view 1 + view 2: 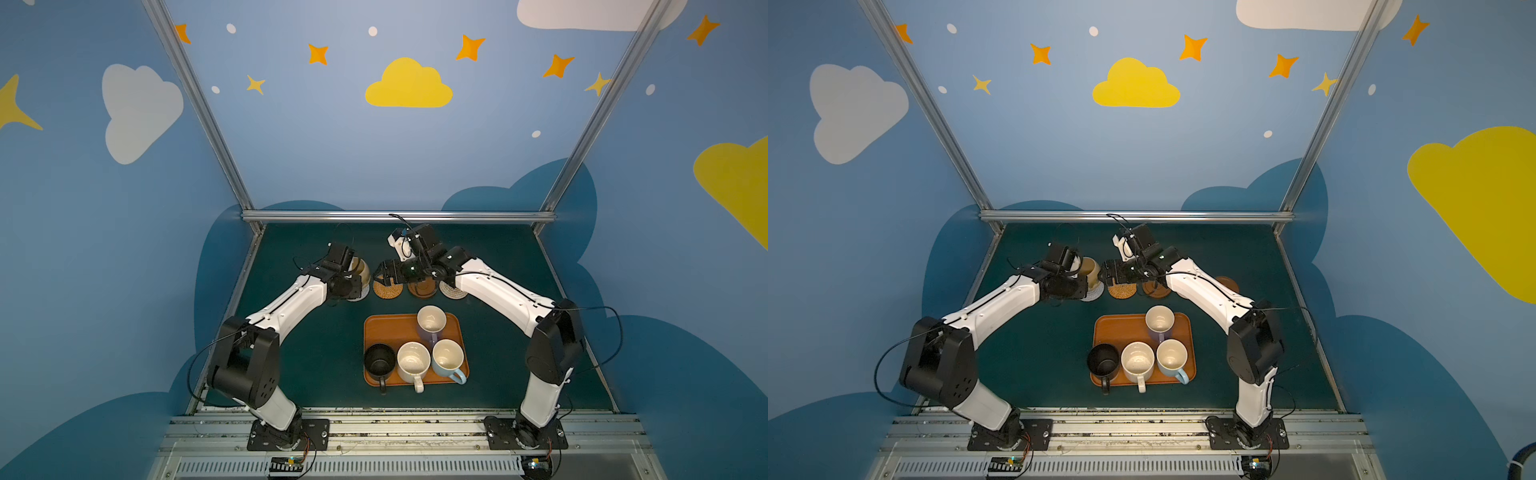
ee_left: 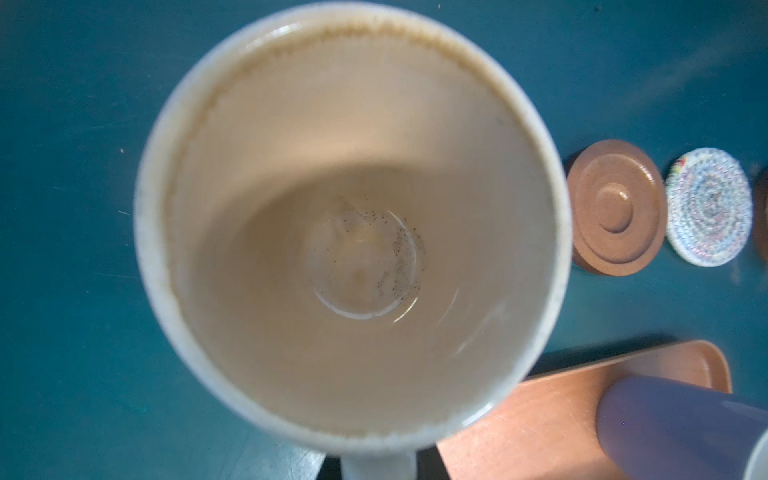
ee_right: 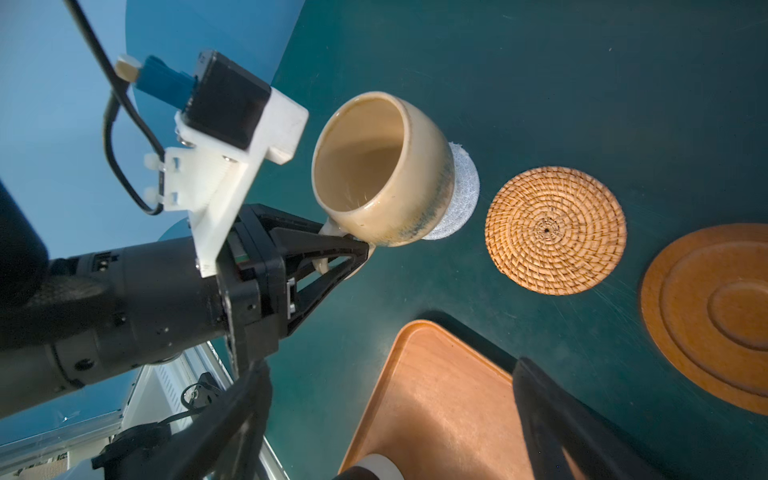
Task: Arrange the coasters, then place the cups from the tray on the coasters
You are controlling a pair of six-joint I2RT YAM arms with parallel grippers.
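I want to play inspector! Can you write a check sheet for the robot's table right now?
Surface: dark green table.
Job's things: pale yellow cup on or just above grey-white coaster; rattan coaster and wooden coaster bare; lavender cup, black cup, cream-white cup, light blue cup on tray.
Clutter: nothing seen.
Grippers: left gripper shut on the cup's handle; right gripper open, empty.
Cables: black cable at left wrist camera.
Surroundings: blue walls, clouds, stars; metal frame.

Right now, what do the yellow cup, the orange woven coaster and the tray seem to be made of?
The yellow cup looks like glazed ceramic: glossy, with a blue-green smear in the glaze. The orange woven coaster is probably rattan or similar: coiled tan strands, matte. The tray seems wood or wood-look laminate: faint grain, soft sheen.
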